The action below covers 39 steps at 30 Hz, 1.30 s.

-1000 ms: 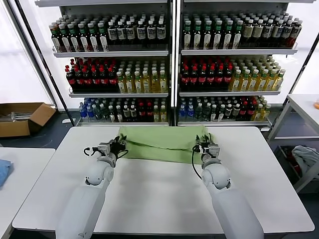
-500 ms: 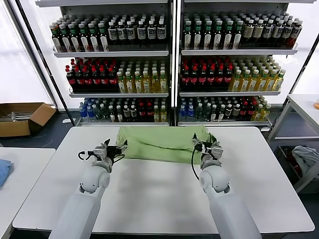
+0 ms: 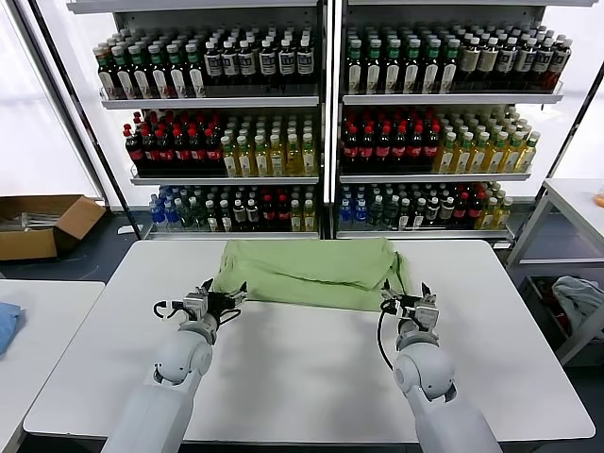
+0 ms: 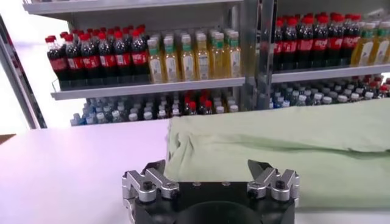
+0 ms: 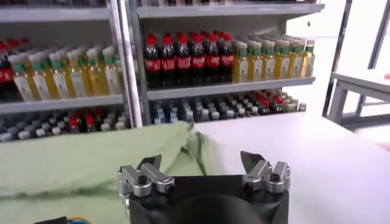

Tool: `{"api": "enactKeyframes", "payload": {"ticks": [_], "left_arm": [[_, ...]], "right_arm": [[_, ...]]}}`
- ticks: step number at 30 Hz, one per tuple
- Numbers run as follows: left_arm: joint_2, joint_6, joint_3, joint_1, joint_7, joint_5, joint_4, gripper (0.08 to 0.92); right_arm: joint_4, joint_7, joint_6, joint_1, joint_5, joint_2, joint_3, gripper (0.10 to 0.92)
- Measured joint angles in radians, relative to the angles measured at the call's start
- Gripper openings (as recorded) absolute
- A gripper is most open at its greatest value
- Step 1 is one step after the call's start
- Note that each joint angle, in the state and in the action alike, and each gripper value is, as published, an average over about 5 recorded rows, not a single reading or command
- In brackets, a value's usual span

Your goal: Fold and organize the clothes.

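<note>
1. While the polo shirt (image 3: 307, 273) lies folded into a wide band at the far middle of the white surface (image 3: 311, 377), both arms sit just on its near side, one at each end
2. Long axis of the shirt runs left to right, parallel to the far edge of the surface; the near edge of the fold faces the robot
3. Left hand (image 3: 221, 300): fingers spread, holding nothing, at the shirt's near-left corner; the left wrist view shows the hand (image 4: 210, 176) right at the cloth's (image 4: 286, 146) near edge, whether touching I cannot tell
4. Right hand (image 3: 412, 304): fingers spread, empty, just near of the shirt's right end; the right wrist view has the hand (image 5: 203, 169) pointing past the bunched right end of the fabric (image 5: 91, 158), with bare surface ahead on the right
5. Neither arm is clearly nearer; each is matched to its own end, so the shirt lies straight ahead and slightly inward of both
6. Judgement: any next fold likely turns on this pairing, with both hands taking the short ends or the near edge together
7. Drink shelves (image 3: 326, 123) stand behind, well apart from the work
</note>
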Motion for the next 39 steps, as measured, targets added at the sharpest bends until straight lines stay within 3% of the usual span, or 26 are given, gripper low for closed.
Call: {"api": "enactKeyframes", "payload": {"ticks": [12,17,34,39], "left_arm": [[0.008,0.015,0.005,-0.006,0.0,-0.002,0.025,0.823],[0.011,0.02,0.008,-0.009,-0.001,-0.006,0.03,0.801],[0.031,0.025,-0.002,-0.008,-0.001,-0.035,0.058,0.325],[0.032,0.022,-0.004,0.009,0.007,-0.036,0.053,0.178]], "right_arm": [[-0.027,0.014,-0.02,-0.024,0.001,0.003,0.001,0.817],[-0.036,0.017,-0.025,-0.027,-0.001,0.007,-0.001,0.706],[-0.047,0.002,-0.024,-0.053,-0.006,0.01,-0.002,0.23],[-0.034,-0.001,-0.023,-0.07,-0.013,0.007,-0.003,0.125]]}}
